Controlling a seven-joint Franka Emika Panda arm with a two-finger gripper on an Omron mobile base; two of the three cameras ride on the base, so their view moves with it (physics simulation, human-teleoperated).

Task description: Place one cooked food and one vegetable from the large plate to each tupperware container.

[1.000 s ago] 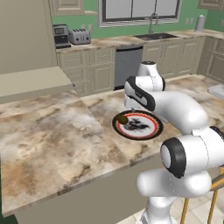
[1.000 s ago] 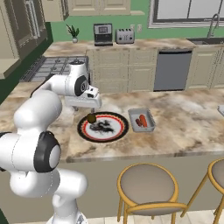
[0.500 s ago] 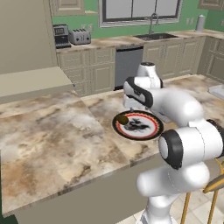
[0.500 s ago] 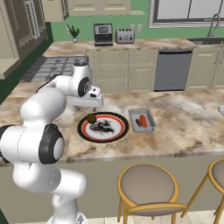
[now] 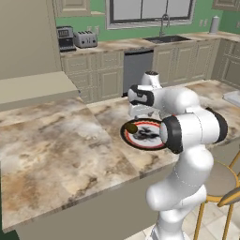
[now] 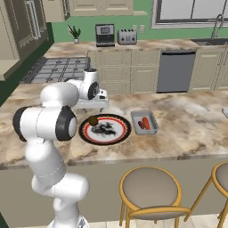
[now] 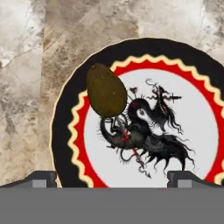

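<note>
1. Fingers point(image 7: 112, 177) spread wide apart, gripping nothing, poised above the near part of the large plate point(image 7: 70, 109); both dark tips peek up at the bottom of the hand view.
2. On the plate, toward its rim: one brown egg-shaped lump point(image 7: 106, 90), resting half on the red ring and half on the white centre. Same lump seen in the right base view point(image 6: 93, 120) and the left base view point(image 5: 131, 127). Cannot tell whether cooked food or vegetable.
3. Probably light and fairly firm, with a smooth rounded skin, so likely to roll or squirt out of a pinch. Best taken across the narrow middle, fingers straddling the short axis, closing low near the plate surface.
4. One grey container point(image 6: 144, 122) just beside the plate on the desk point(image 6: 191, 129), already holding two reddish pieces point(image 6: 143, 124). In the left base view it sits beyond the plate behind the arm, contents hidden.
5. Plate flat with no raised lip, so nothing to clear on lifting off. Container rims raised: lift needed before crossing them.
6. Plate sits close to the front desk edge above the stools point(image 6: 149, 189); plenty of bare desk to either side for swinging across.
</note>
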